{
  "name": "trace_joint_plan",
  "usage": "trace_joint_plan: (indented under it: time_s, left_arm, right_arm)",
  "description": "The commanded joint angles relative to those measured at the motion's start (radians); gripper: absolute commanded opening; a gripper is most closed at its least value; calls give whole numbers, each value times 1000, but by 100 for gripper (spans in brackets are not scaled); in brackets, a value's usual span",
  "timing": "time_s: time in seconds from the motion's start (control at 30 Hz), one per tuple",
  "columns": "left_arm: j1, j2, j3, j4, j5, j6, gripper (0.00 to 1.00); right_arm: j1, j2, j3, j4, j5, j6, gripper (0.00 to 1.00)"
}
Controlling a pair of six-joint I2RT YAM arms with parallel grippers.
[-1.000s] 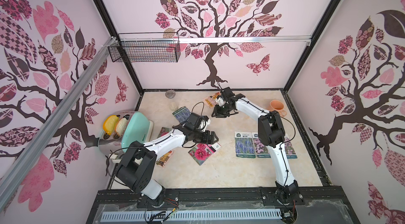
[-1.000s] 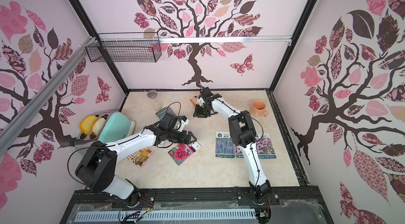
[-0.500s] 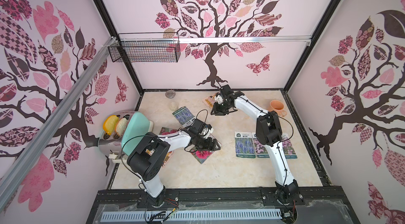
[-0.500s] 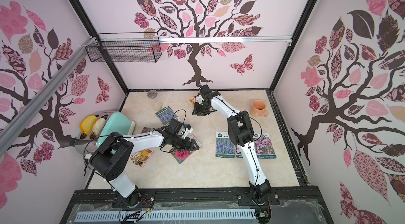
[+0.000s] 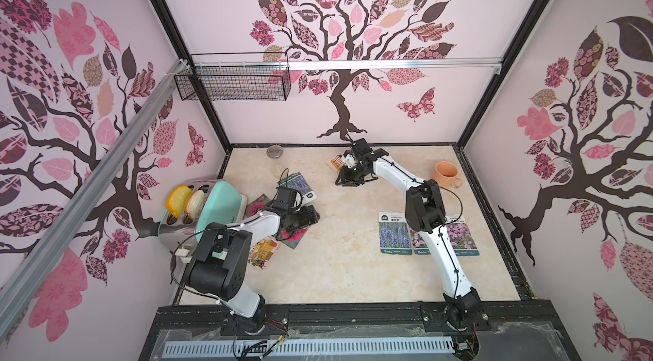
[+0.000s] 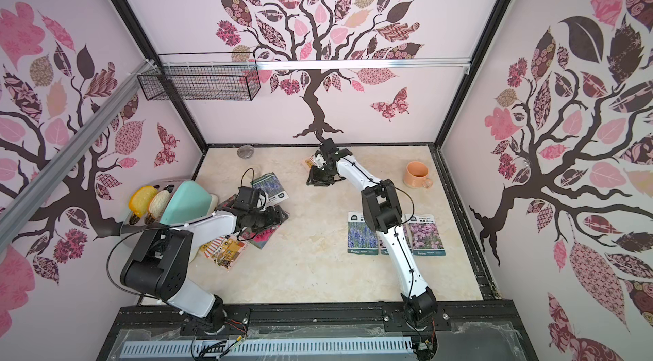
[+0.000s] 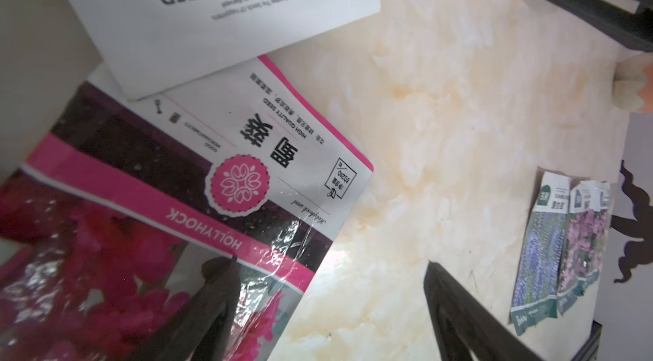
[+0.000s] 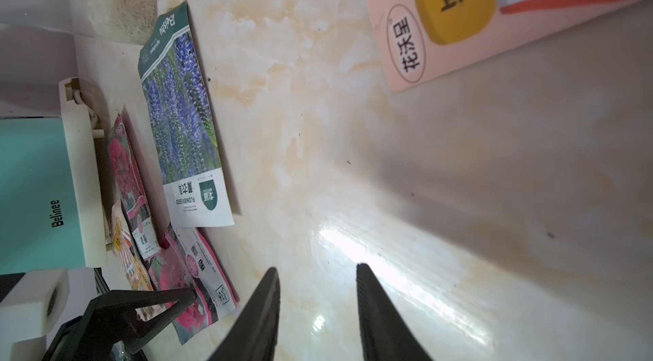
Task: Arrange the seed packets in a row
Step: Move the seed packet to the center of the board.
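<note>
Step in hand, as I read it: picking the next packet; the row is part built. Three packets lie side by side near the right edge of the beige marble-look tabletop [image 5: 353, 271]: a glossy purple lavender seed packet [image 5: 395, 233], a pink-purple flower seed packet [image 5: 463, 235], and a third between them, mostly hidden under the right arm [image 5: 441, 256].

The left gripper [image 7: 328, 271] has its jaws wide apart and holds nothing. It straddles a corner of the glossy red-pink hollyhock seed packet [image 7: 247, 182], one jaw over the print and the other over bare top. That packet sits in the loose heap near the left edge by the teal toaster [image 5: 215, 200]. A second lavender packet [image 5: 298, 184] overlaps its end, and an orange cartoon-shop packet [image 5: 263, 253] lies just beside it.

The right gripper [image 8: 318, 271] has its jaws part open and empty, low over bare top near the far edge. The far orange cartoon-shop packet [image 8: 459, 5] is near it but not touched.

Next move calls for pinching the hollyhock's free corner, since flat glossy film gives little to grab. Then lift it clear of the overlapping lavender and lay it beside the row's lavender end, aligned the same way. Risk: it drags its neighbour along.
</note>
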Motion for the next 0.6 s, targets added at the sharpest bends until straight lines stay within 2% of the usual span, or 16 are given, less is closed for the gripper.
trace_joint_plan:
  time_s: [0.0,0.13,0.2,0.23,0.47,0.57]
  left_arm:
    - [5,0,-44,-173,-115,-29,84]
    - [5,-75,-50,-192,-131,-43,85]
    - [11,-123,-46,-240,-205,-61,87]
    - [17,-141,-47,-240,-207,-56,88]
    - [24,-228,-4,-217,-100,-3,88]
    - [24,-243,10,-186,-144,-19,91]
  right_arm:
    - [13,22,68,0,-34,3,39]
    - [21,35,89,21,-41,6,41]
    - [23,44,102,30,-42,11,41]
    - [23,50,110,30,-47,12,41]
    - [29,63,121,38,-65,15,41]
    - [32,68,123,48,-71,19,42]
